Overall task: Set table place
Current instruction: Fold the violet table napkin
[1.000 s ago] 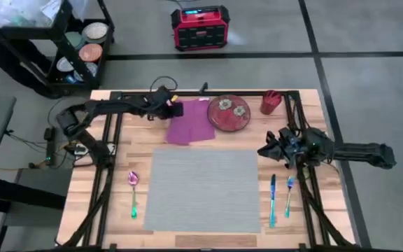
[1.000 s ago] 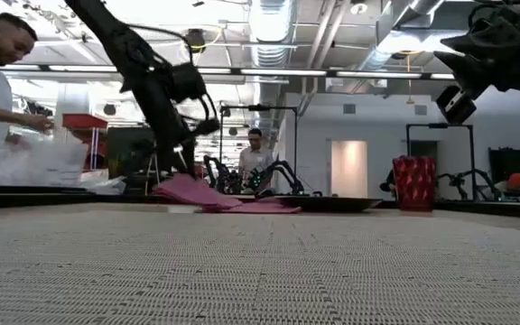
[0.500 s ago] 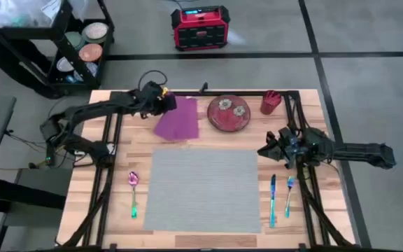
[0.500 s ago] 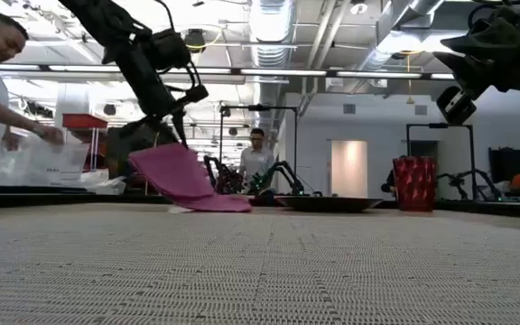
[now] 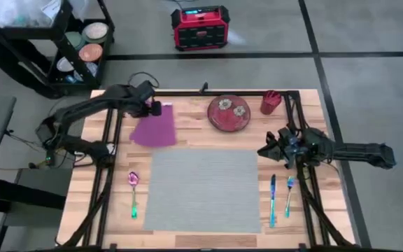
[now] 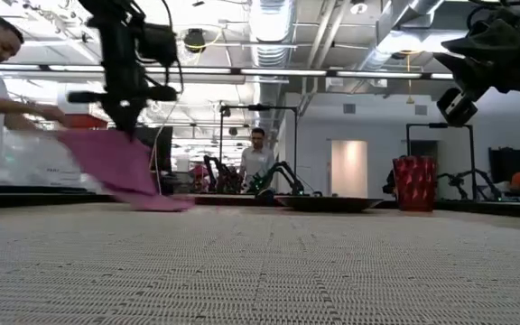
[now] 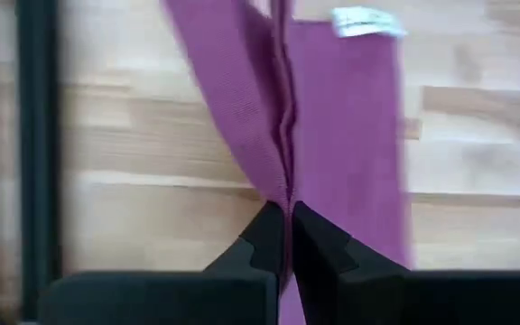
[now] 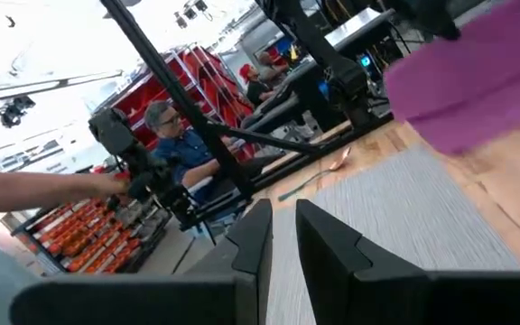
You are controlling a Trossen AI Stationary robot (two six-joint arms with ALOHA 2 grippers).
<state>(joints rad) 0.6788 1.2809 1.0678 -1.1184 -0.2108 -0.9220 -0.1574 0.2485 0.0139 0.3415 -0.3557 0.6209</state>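
Two grippers over the table [image 5: 187,137]: left gripper [image 5: 157,108] pinching the napkin [image 5: 154,128], right gripper [image 5: 266,149] narrowly open.

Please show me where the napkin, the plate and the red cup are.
napkin [image 5: 154,129], high view, middle of the hanging cloth.
plate [image 5: 229,113], high view, its centre.
red cup [image 6: 414,183], low view, its side wall.

One grey placemat [image 5: 203,189], one magenta napkin [image 5: 154,130], one plate [image 5: 229,113], one red cup [image 5: 270,103], three utensils [image 5: 133,193]
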